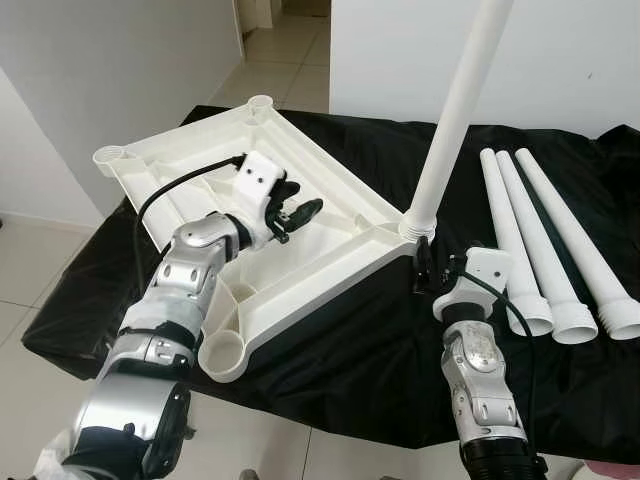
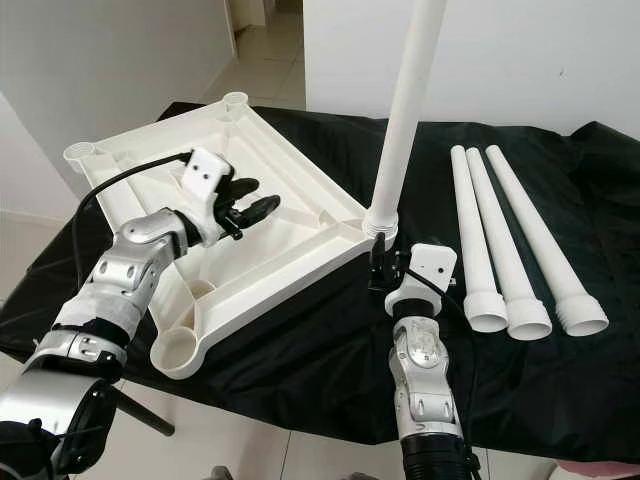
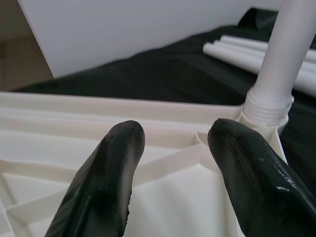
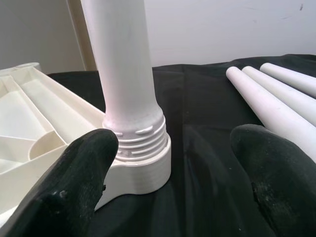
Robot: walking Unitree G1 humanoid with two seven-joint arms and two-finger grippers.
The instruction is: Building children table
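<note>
Beside the tabletop (image 1: 300, 170) corner, right hand (image 1: 425, 268) open, left hand (image 1: 295, 210) open above.

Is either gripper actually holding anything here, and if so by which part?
Nothing is held. The left gripper hovers open over the upturned tabletop; the right gripper is open beside the fitted leg, its fingers clear of the threaded base.

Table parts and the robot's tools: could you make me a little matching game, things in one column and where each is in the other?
Things:
1. tabletop
2. upright leg
3. three loose legs
4. left tool

Places:
A. standing in a corner socket of the tabletop
B. lying side by side on the black cloth, on the robot's right
C. hovering open over the ribbed underside
D. lying upside down on the cloth

Pairs: 1-D, 2-A, 3-B, 4-C
</note>
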